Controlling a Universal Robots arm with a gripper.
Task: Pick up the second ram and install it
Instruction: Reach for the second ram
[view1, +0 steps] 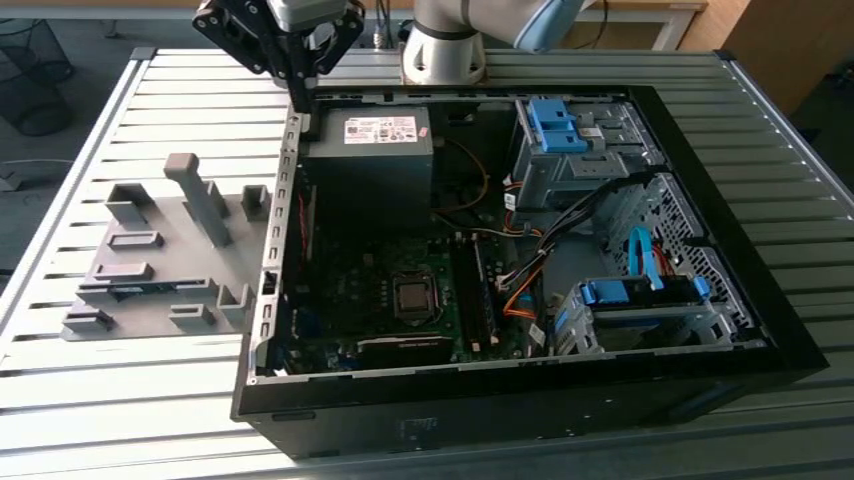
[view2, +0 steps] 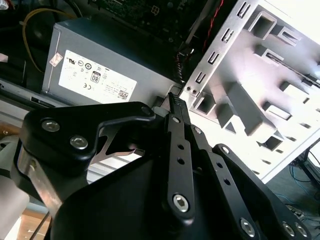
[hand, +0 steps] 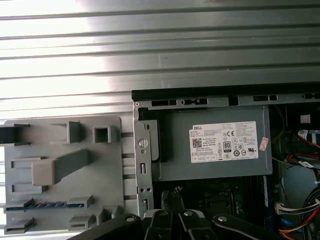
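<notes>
Evidently we have everything left: gripper (view1: 304, 100) clenched empty over the case's (view1: 534, 415) far corner, ram (hand: 47, 205) untouched in its tray (view1: 150, 322).

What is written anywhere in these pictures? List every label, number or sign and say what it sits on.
White label on the grey power supply: rows of fine print, a square code and certification marks, too small to quote reliably.
Small sticker at that label's edge: too small to read.
Grey holder tray beside the computer case: no text seen on it.
</notes>
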